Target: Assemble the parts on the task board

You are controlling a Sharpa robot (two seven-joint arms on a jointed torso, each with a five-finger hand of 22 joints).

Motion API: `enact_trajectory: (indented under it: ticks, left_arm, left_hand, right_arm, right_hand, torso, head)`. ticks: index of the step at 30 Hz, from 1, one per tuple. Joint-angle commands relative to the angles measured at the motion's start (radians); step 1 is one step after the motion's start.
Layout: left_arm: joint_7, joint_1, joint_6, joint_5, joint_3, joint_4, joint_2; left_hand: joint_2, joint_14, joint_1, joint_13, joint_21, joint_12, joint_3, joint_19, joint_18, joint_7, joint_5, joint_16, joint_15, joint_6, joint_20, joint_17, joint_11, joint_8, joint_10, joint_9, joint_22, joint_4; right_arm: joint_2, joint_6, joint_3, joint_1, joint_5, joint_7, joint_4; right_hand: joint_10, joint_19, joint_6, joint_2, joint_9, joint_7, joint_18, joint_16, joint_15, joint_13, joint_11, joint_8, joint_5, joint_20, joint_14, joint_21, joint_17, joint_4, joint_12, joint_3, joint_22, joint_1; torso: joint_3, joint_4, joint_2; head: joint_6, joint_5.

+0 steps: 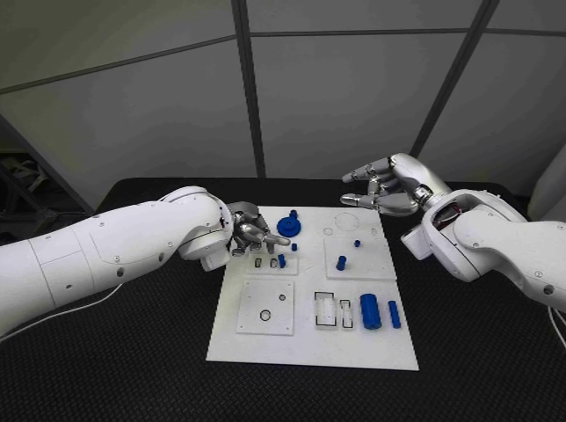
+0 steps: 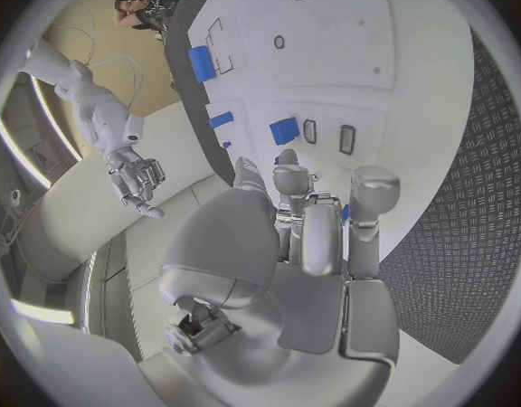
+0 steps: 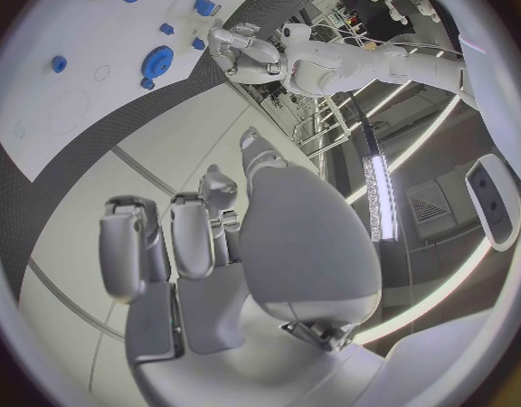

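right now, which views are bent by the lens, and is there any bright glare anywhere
Head view: straight and evenly lit, with the task board sharp against the black table. Left wrist view: fisheye, bowing the board's edges around the left hand. Right wrist view: the same fisheye bend, and behind the right hand bright strip lights glare.

surface: black table | on it: white task board, lying flat at the middle
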Motion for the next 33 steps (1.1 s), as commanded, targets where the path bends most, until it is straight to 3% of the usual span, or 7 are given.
enact_trajectory:
  ticks: [1,14,33]
  left_arm:
    - [-0.067,0.004,0.041,-0.063,-0.002,-0.007,0.012]
    - [-0.099,0.008,0.065,-0.064,-0.010,-0.023,0.046]
    - [-0.106,0.012,0.081,-0.061,-0.014,-0.024,0.067]
  left_hand:
    - [-0.003,0.053,-0.007,0.013,0.009,0.006,-0.001,0.007,0.002,-0.002,-0.006,0.007,-0.007,-0.009,-0.001,0.054,0.001,0.000,0.007,0.010,0.007,0.006]
    - [0.001,0.068,-0.014,0.098,0.069,0.056,-0.001,0.041,-0.012,-0.004,-0.004,0.055,-0.009,-0.009,-0.003,0.110,-0.001,-0.008,0.023,0.060,0.103,0.006]
    - [0.002,0.070,-0.008,0.133,0.083,0.073,0.002,0.044,-0.014,-0.005,-0.002,0.067,-0.010,-0.009,-0.004,0.125,-0.002,-0.013,0.029,0.084,0.124,0.003]
  right_arm:
    - [0.001,-0.002,0.001,0.003,0.004,0.003,-0.001]
    - [0.005,0.001,0.001,0.004,-0.008,-0.006,-0.001]
    - [0.016,0.007,0.001,0.004,-0.013,-0.013,-0.009]
  right_hand:
    - [-0.003,0.034,0.000,-0.006,-0.002,-0.001,0.006,-0.005,-0.001,0.000,0.000,-0.006,0.007,0.000,0.029,-0.005,0.000,-0.001,-0.003,-0.007,0.160,0.000]
    - [-0.001,0.033,0.001,-0.006,-0.002,-0.001,0.007,-0.006,0.000,0.000,-0.001,-0.006,0.008,0.001,0.029,-0.006,-0.001,0.001,-0.002,-0.009,0.160,-0.002]
    - [0.001,0.034,0.003,-0.004,-0.002,-0.001,0.007,-0.008,0.000,0.001,-0.001,-0.005,0.008,0.001,0.029,-0.006,-0.002,0.003,0.000,-0.010,0.160,-0.005]
  torso:
    - [-0.0022,0.0013,0.002]
    - [-0.0037,-0.0002,0.005]
    - [-0.0033,-0.0006,0.006]
  head:
    - [-0.002,-0.001]
    - [-0.014,-0.001]
    - [-0.025,0.000]
